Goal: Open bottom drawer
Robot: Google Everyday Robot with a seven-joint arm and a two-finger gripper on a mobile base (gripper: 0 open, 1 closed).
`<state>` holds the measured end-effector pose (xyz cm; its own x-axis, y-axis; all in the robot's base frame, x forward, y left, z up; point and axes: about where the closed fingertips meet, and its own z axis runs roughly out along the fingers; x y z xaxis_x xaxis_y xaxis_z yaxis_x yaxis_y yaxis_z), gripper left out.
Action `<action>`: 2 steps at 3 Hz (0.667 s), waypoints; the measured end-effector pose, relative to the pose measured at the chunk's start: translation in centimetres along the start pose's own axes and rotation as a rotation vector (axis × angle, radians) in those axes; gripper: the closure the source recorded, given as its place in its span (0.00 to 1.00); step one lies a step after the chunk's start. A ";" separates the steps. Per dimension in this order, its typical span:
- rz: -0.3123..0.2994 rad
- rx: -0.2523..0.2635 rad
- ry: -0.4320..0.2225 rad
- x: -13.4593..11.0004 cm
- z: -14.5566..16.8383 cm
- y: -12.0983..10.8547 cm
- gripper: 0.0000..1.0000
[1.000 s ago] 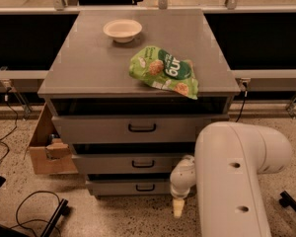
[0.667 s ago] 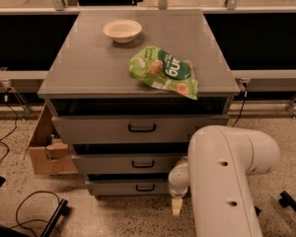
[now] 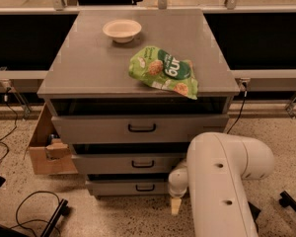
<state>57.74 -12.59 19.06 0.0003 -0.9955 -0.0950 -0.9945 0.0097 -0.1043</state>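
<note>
Grey and matte, the squat three-drawer cabinet fills the camera view, and its flat top serves as a counter with a dull, faintly reflective sheen. On it sit a shallow cream round bowl near the back and a crinkled, glossy green snack bag that overhangs the front edge. The tall-fronted top drawer and the middle drawer each carry a thin black handle, with a dark shadowed gap above each front.

The bottom drawer is the lowest and shallowest front, just above the speckled terrazzo floor. Its small black loop handle is bare, with nothing touching it. The front appears to sit roughly in line with the drawer above, so I judge it not yet pulled out and the task hardly begun.

The robot's smooth white rounded plastic arm bulks large at lower right. Under its wrist, the gripper hangs low, with a cream tip pointing at the floor. It is to the right of the loop handle, near the drawer's right end and apart from the handle. Whether the gripper is spread or closed I cannot tell. What remains, as I read it, is to take hold of the drawer front's right end and draw the drawer outward.

A brown open cardboard box stands against the cabinet's left side, and black cables loop over the floor.
</note>
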 end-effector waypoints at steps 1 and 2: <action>0.000 -0.004 -0.005 -0.2 0.7 -0.4 0.18; -0.017 -0.008 0.045 0.1 -0.7 -0.6 0.41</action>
<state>58.30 -12.77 19.82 0.0124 -0.9987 -0.0491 -0.9952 -0.0076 -0.0978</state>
